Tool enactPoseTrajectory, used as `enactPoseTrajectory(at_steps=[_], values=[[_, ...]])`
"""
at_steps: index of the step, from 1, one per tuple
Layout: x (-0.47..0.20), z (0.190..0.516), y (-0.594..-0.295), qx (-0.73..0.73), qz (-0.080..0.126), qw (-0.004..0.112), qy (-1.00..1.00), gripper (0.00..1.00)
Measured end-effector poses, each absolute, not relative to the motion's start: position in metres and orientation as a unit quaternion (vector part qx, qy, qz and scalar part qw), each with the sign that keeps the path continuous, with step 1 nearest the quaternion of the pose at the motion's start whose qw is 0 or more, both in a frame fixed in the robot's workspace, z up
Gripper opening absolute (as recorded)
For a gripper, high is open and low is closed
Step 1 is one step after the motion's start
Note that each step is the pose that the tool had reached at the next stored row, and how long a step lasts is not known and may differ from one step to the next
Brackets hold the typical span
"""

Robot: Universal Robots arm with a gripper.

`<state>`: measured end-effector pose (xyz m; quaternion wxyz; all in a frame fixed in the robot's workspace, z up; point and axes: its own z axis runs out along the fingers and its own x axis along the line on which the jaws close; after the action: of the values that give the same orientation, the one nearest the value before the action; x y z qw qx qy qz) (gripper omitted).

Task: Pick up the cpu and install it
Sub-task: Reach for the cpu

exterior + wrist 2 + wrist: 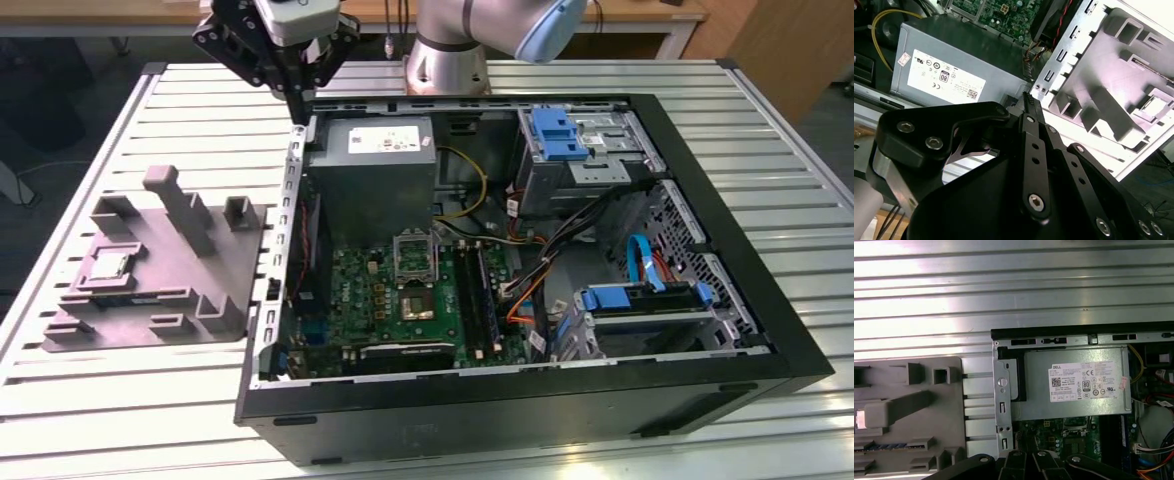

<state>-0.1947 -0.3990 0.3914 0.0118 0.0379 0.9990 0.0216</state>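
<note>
Over the eleven-o'clock corner of the case, exterior view: hand hangs pinched shut, empty; the cpu sits in the grey tray at nine o'clock, so the pick hasn't begun. Second wrist view: fingers pressed together. First wrist view: power supply wears a white printed label. Grasping calls for fingers spread, square over that thin chip

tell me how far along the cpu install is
Nothing looks done yet: the cpu lies in the grey tray on the exterior view's left. In hand: nothing; the gripper, shut and empty, hangs over the computer case's corner near the power supply. Left: the pickup and seating it in the motherboard socket.
</note>
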Motion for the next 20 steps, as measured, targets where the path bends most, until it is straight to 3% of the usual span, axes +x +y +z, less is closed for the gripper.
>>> enactPoseTrajectory(at_steps=[20], values=[[-0.2008, 0.3914, -0.3989, 0.038, 0.022, 0.012, 0.999, 0.11]])
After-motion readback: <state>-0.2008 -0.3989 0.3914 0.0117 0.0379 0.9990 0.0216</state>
